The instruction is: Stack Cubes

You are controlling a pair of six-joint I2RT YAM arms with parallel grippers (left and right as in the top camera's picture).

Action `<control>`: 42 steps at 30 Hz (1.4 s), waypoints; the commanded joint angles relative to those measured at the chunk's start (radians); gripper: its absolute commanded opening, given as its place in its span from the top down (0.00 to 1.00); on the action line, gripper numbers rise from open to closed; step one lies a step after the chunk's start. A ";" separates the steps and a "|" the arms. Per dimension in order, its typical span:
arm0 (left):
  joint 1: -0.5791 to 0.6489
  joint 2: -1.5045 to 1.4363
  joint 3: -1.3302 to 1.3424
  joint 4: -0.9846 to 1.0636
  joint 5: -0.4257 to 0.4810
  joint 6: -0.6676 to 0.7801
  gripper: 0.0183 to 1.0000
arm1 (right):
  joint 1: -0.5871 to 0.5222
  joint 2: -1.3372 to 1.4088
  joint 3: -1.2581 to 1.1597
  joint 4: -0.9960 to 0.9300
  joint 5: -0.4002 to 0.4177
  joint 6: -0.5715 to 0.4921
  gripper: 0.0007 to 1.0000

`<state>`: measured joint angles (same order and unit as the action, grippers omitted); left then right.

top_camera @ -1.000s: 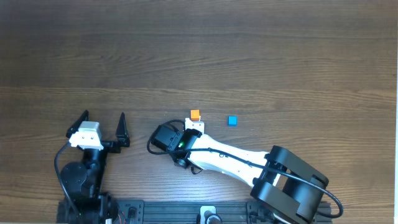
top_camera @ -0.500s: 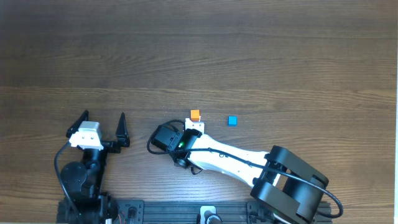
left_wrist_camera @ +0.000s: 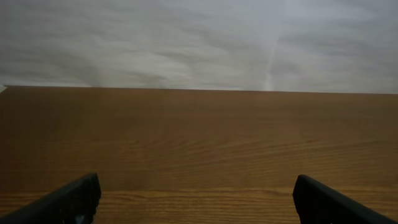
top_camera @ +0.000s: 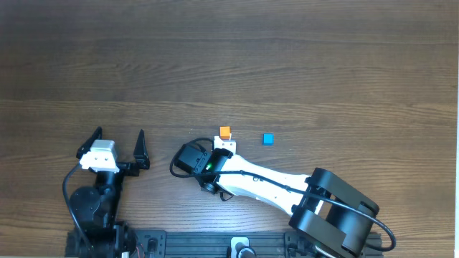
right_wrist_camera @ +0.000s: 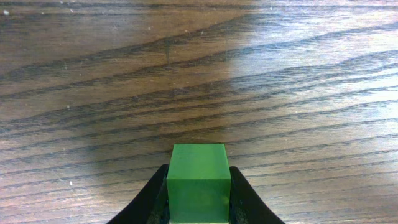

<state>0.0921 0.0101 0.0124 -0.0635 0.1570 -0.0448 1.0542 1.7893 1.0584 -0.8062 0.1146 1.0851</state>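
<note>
- Pinching the green cube (right_wrist_camera: pixel 199 179) between its two black fingers, my right gripper (right_wrist_camera: pixel 199 190) holds it by two flat sides that face away from each other.
- I think this cube is small, light and hard. Its sides look smooth, so it could slip if I squeeze too softly. The flat sides are the best place to hold it.
- I cannot tell if the green cube touches the table (right_wrist_camera: pixel 280 74) or hangs just over it.
- I see the orange cube (top_camera: pixel 225 132) on the table close to my right gripper. The blue cube (top_camera: pixel 267 139) sits near it, but they do not touch.
- All three cubes are boxy with flat faces, which I think is good for stacking.
- The table is brown wood with dark wavy lines and a little shine.
- My left gripper (top_camera: pixel 117 143) is spread wide with nothing in it, well apart from the cubes.
</note>
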 commanded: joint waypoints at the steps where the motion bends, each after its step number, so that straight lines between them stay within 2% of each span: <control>1: 0.005 -0.007 -0.006 0.000 -0.005 0.015 0.00 | -0.008 -0.008 -0.009 0.001 0.003 0.010 0.81; 5: 0.005 -0.007 -0.006 0.000 -0.005 0.015 0.00 | -0.008 -0.058 0.013 -0.038 0.015 0.010 0.84; 10: 0.005 -0.007 -0.006 0.000 -0.005 0.015 0.00 | -0.026 -0.141 0.153 -0.261 0.088 0.006 0.89; 12: 0.005 -0.007 -0.006 0.000 -0.005 0.015 0.00 | -0.058 -0.146 0.287 -0.366 0.113 -0.054 0.90; 16: 0.005 -0.007 -0.006 0.000 -0.005 0.015 0.00 | -0.125 -0.114 0.476 -0.436 0.122 -0.160 0.91; 20: 0.005 -0.007 -0.006 0.000 -0.005 0.015 0.00 | -0.195 -0.050 0.586 -0.451 0.100 -0.232 0.93; 25: 0.005 -0.007 -0.006 0.000 -0.005 0.015 0.00 | -0.240 0.018 0.610 -0.449 0.049 -0.270 0.93; 35: 0.005 -0.007 -0.006 0.000 -0.005 0.015 0.00 | -0.273 0.108 0.610 -0.428 0.006 -0.306 0.95; 42: 0.005 -0.007 -0.006 0.000 -0.005 0.015 0.00 | -0.279 0.128 0.610 -0.406 0.005 -0.318 0.95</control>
<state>0.0921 0.0101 0.0120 -0.0631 0.1570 -0.0448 0.7868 1.9022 1.6531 -1.2190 0.1284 0.7818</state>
